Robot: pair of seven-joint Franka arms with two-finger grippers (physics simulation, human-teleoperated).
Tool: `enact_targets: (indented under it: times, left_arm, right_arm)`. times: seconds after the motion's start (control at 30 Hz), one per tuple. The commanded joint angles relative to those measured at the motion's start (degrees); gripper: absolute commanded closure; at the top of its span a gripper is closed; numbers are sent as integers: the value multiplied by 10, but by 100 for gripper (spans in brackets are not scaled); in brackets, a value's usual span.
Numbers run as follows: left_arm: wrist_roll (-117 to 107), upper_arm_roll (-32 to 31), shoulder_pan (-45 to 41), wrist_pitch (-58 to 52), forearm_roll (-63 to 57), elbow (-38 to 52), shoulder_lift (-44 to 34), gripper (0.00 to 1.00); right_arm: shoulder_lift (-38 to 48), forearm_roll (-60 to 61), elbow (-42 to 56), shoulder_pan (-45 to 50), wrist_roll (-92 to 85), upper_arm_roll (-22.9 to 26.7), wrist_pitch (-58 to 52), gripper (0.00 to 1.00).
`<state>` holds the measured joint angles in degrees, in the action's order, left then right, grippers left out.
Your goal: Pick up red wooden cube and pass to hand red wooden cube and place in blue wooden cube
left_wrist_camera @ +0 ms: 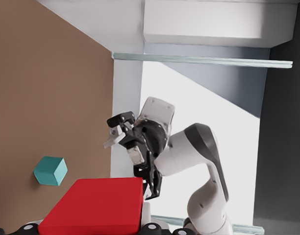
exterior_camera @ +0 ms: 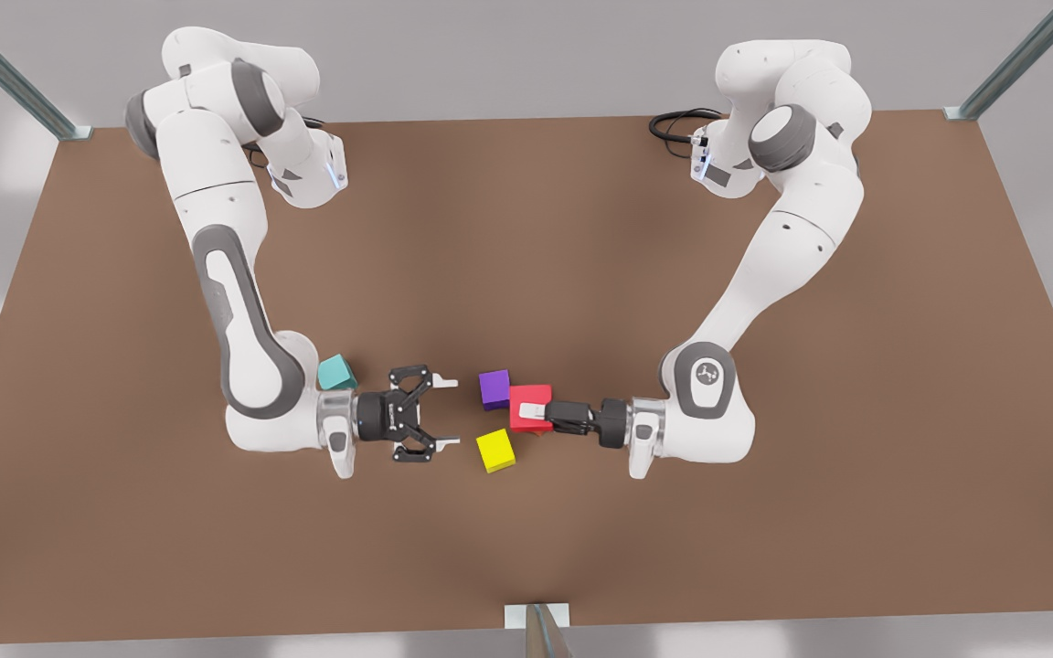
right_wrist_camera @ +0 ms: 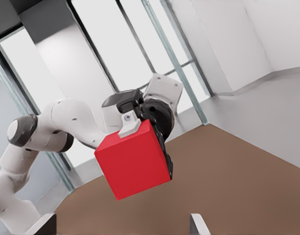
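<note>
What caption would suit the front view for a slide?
Left gripper holds the red wooden cube toward the open right gripper; the blue wooden cube waits behind.

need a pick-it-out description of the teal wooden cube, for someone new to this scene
On the brown table, find the arm on the front view's left, ending in the open right gripper. The small teal wooden cube lies by its wrist, alone: the purple cube, yellow cube and the red wooden cube clamped in the left gripper are all mid-table.
</note>
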<state>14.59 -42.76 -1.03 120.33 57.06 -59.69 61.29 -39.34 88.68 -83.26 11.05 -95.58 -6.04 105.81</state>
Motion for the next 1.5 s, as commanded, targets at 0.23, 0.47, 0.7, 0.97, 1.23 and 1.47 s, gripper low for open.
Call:
enact_targets:
  times: [0.23, 0.47, 0.7, 0.97, 1.23, 1.47]
  left_arm:
    - [36, 0, 1, -1, 18, 0, 0, 53]
    - [37, 0, -2, -1, 19, 0, 1, 53]
    - [41, 0, -4, 0, 19, 0, 5, 53]
    - [41, 0, -5, 3, 19, 0, 4, 53]
    - [46, 0, -5, 3, 19, 0, 4, 53]
    - [46, 0, -8, 7, 18, 0, 4, 53]
  right_arm:
    - [-7, 66, -2, 22, -322, -1, 48, 0]
    - [-13, 82, -1, 31, -320, -12, 63, 0]
    - [-16, 102, 1, 52, -320, -12, 90, 0]
    - [-20, 108, 3, 64, -319, -12, 99, 0]
    - [-20, 111, 7, 69, -317, -12, 106, 0]
    - [-21, 116, 15, 77, -308, -12, 112, 0]
